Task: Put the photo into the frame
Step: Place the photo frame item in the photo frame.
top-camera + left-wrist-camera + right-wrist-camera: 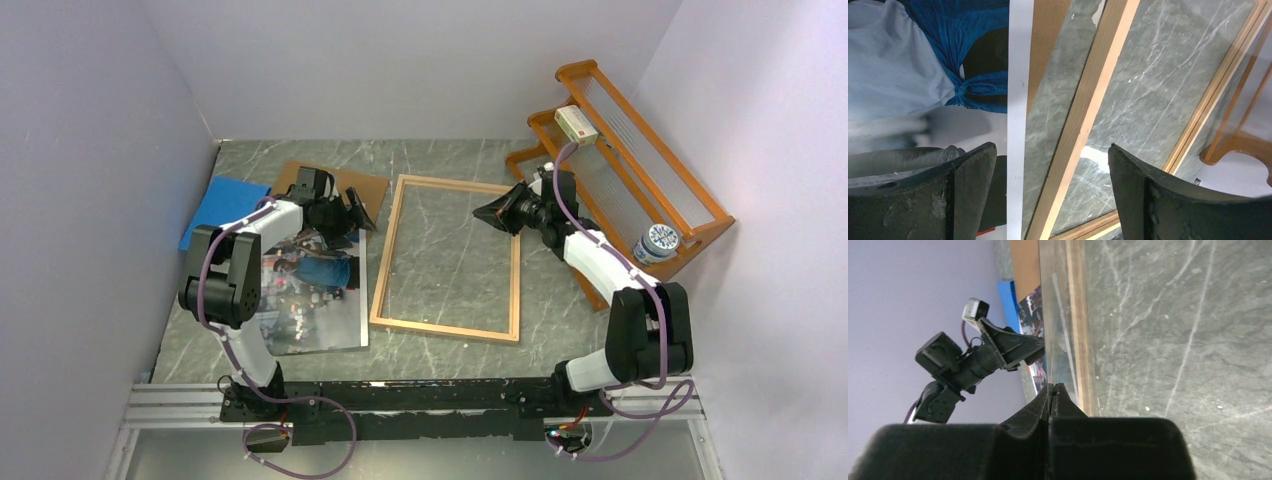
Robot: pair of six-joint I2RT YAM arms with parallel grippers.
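Nearest to you, the photo lies face up on the left of the worktop, just beside the left rail of the frame and wholly outside it. The frame lies flat at the middle, with the marble showing through its opening. I judge you are at the pick-up step, with nothing yet moved into the frame.

Your left tool hangs over the photo's far right corner with its jaws wide and nothing between them. Its wrist view looks down past both fingers on the print's white border and the frame's left rail. Your right tool is closed tight above the frame's far right part. A thin clear edge runs up from its tips in the wrist view, and I cannot tell whether it pinches it.

The next move calls for the left tool to come down on the print's edge. The print is a thin, flat sheet, so one finger has to get under it. The far corner, which rests on the brown panel, is probably the easiest place.

Farther back are a blue sheet and an orange rack with a small box and a can. Their print is too small to read.
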